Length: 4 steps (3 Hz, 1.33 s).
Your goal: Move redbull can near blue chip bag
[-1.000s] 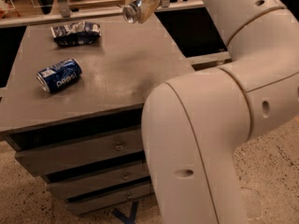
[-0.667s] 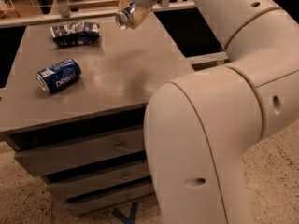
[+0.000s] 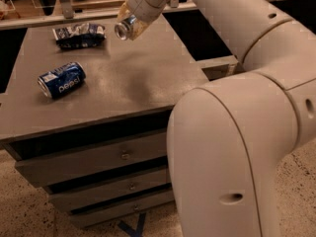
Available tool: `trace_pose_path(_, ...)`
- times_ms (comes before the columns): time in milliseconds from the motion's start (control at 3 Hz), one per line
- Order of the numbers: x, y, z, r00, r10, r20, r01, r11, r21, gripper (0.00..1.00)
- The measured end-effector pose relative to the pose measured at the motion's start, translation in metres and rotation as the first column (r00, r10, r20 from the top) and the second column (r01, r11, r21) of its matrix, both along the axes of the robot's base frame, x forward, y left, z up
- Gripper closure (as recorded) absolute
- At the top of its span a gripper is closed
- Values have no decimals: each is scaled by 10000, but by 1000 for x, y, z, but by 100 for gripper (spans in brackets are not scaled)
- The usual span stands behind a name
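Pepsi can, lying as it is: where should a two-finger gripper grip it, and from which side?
Mid-body, from straight above, fingers across its long axis: the Pepsi can lies on its side on the table. The gripper, holding the redbull can, is over the table's far part.

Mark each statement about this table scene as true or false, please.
1. The hand holds the redbull can in the air above the table. True.
2. The Pepsi can stands upright. False: it lies on its side.
3. The blue chip bag lies near the table's far edge, beyond the Pepsi can. True.
4. The redbull can rests on top of the blue chip bag. False: it is in the air, to the right of the bag.
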State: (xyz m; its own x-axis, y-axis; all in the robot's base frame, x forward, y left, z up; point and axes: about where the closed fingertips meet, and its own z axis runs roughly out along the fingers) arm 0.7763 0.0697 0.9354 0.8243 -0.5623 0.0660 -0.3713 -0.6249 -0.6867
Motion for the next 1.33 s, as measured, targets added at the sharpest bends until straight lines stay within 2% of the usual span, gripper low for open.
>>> trace_pose_path(333,6,7,-16,9974,718,-49,-717,9973,134,100)
trace_pose_path(667,10,15,-25,9882,1529,23,-1529,9882,88,100)
trace_pose_path(1000,9,27,-28,9741,2249,235,-2253,9741,165,100)
trace_pose_path(1333,9,38,-31,9731,2263,427,-2283,9724,489,100)
